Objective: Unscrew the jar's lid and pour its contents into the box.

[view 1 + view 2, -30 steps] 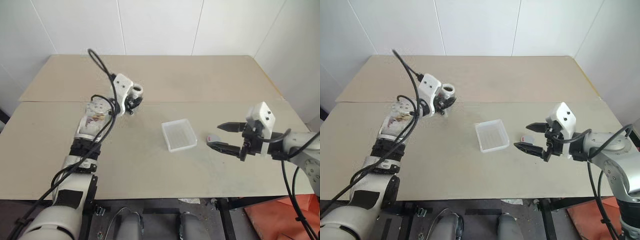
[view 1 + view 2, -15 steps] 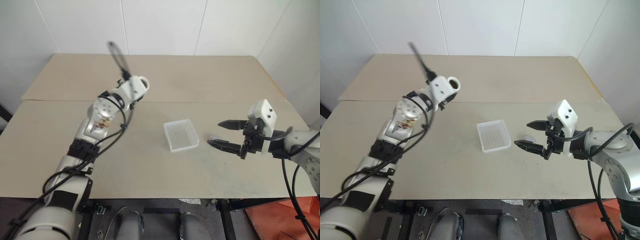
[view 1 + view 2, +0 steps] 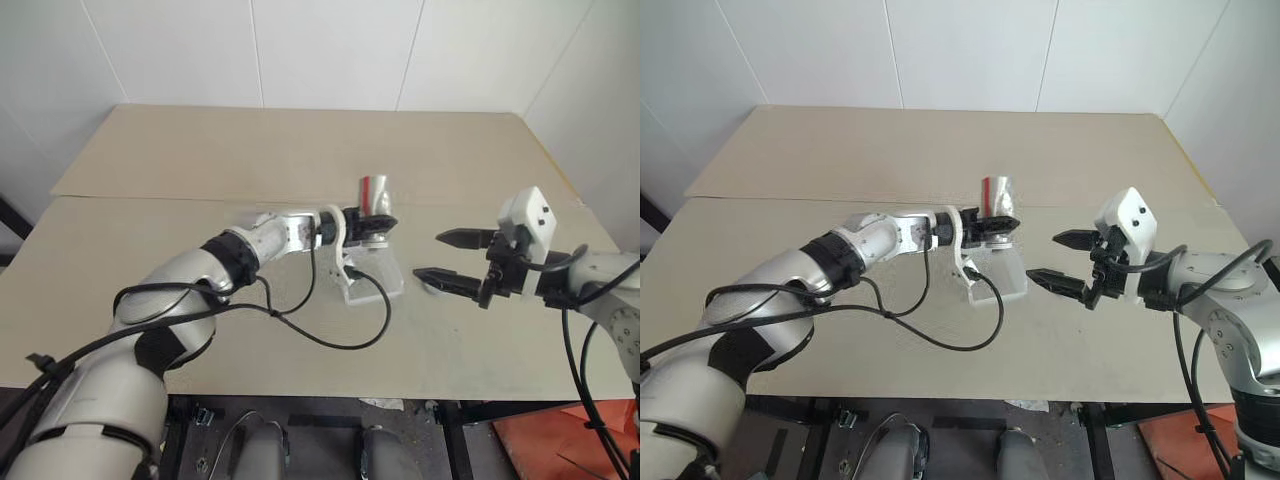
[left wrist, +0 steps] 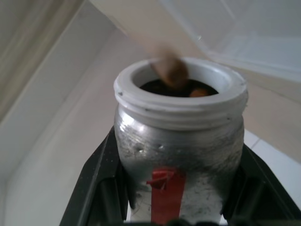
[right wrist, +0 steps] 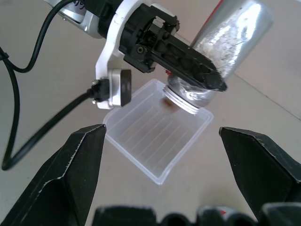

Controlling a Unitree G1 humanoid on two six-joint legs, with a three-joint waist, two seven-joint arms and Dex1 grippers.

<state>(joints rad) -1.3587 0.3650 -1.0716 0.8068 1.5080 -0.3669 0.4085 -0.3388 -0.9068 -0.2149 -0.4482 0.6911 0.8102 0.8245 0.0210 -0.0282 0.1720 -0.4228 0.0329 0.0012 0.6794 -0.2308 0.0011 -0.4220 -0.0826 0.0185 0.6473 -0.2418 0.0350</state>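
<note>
Right wrist view: over the desk point(image 3: 150, 250), the box point(image 5: 157, 141) sits under the upturned jar point(image 5: 221, 52), which the left pincer point(image 5: 188, 59) clamps, mouth down above the box. A brown piece point(image 5: 168, 102) sits at its mouth. The right pincer point(image 3: 440, 256) hangs beside the box, spread wide, empty.

A bare test room, lab-like: plain white panelled walls point(image 3: 330, 50) and a beige board tabletop point(image 3: 300, 150) beyond both grippers.
</note>
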